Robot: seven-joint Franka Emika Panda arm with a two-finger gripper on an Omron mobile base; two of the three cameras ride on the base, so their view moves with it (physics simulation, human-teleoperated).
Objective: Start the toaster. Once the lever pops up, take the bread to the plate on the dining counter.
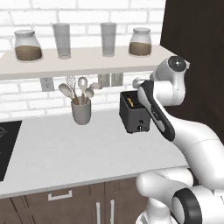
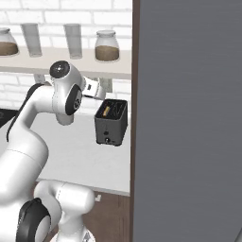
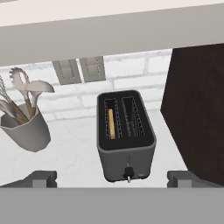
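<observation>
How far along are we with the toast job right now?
Early. The bread sits in the toaster on the counter. The open gripper hovers above and in front of it, holding nothing. Left: starting it, then carrying the bread to the plate.

Small boxy dark grey toaster (image 3: 126, 138) stands upright on the white counter near the brick wall, just beside a tall dark panel. Two long slots on top, small round knob low on the front face. Bread (image 3: 111, 124) sits on edge inside one slot, the one farther from the dark panel, showing as a thin tan strip, sunk below the slot rim. Other slot shows wire guides. From the left base camera the arm partly covers the toaster.
</observation>
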